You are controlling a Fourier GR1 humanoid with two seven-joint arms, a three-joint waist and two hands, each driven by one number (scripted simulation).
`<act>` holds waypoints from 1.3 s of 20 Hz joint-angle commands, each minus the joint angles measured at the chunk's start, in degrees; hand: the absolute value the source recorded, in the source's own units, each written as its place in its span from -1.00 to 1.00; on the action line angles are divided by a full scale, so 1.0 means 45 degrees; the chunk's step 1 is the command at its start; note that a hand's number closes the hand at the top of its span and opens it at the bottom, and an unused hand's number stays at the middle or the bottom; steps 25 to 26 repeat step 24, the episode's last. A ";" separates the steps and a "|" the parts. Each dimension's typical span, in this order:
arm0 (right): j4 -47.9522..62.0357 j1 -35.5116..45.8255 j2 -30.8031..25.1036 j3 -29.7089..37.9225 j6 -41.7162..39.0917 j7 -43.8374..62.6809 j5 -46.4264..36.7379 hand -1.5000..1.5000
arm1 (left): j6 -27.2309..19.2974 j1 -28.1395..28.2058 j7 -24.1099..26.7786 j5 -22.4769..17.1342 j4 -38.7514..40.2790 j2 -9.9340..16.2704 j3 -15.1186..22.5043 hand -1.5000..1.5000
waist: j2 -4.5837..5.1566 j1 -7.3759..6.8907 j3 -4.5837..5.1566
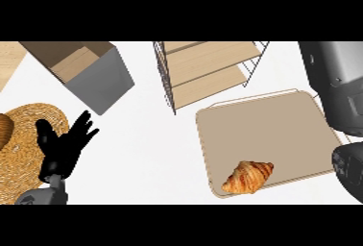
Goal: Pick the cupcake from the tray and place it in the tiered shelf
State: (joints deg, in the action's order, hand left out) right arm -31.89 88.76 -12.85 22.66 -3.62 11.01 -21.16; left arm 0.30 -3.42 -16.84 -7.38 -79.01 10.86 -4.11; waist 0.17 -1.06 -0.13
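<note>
A beige tray lies on the white counter at the right. The only food on it is a golden croissant, near its front left corner; no cupcake shows. Behind the tray stands a wire tiered shelf with wooden boards, nothing on them. My left hand is open at the lower left, fingers spread and up, resting over a woven mat and far from the tray. My right forearm looms large along the right edge, with the hand out of view.
A round woven mat lies at the far left with a brown item at its edge. A grey open box with a wooden inside stands at the back left. White counter stretches between mat and tray.
</note>
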 commanded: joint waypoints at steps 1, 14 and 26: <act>0.0204 0.0512 -0.0176 0.1009 0.0545 0.0359 0.0972 -1.00 | -0.0015 0.0221 -0.0151 0.0071 -0.0037 -0.0251 0.0236 0.00 | 0.0031 -0.0077 0.0035; 0.1164 -0.0312 -0.3819 0.2418 0.2764 0.0267 0.1071 -1.00 | 0.0215 0.0056 -0.0137 -0.0018 0.0343 -0.0125 0.0036 0.00 | 0.0116 -0.0048 0.0032; 0.2691 -0.0980 -0.6602 0.3090 -0.0539 -0.0882 0.2025 -1.00 | -0.0101 -0.0037 -0.0398 0.0209 -0.0238 -0.0306 0.0158 0.00 | 0.0190 -0.0339 0.0018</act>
